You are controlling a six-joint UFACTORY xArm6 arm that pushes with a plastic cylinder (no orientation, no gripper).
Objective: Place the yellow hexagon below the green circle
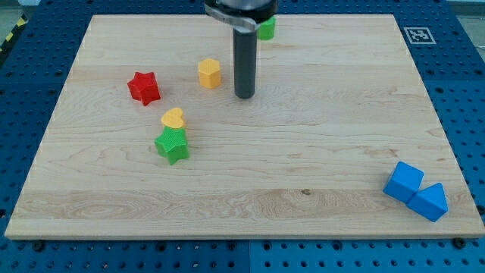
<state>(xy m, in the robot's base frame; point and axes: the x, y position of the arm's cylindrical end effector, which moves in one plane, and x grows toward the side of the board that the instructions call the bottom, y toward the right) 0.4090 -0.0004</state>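
Yellow hexagon (210, 73) sits left of my tip (244, 96); no legible writing.

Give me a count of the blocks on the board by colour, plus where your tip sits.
Yellow: 2, hexagon and heart
Green: 2, star and a block partly hidden behind the rod
Red: 1, star
Blue: 2, cube and wedge-like block
Total: 7
My tip is right of the yellow hexagon, apart.
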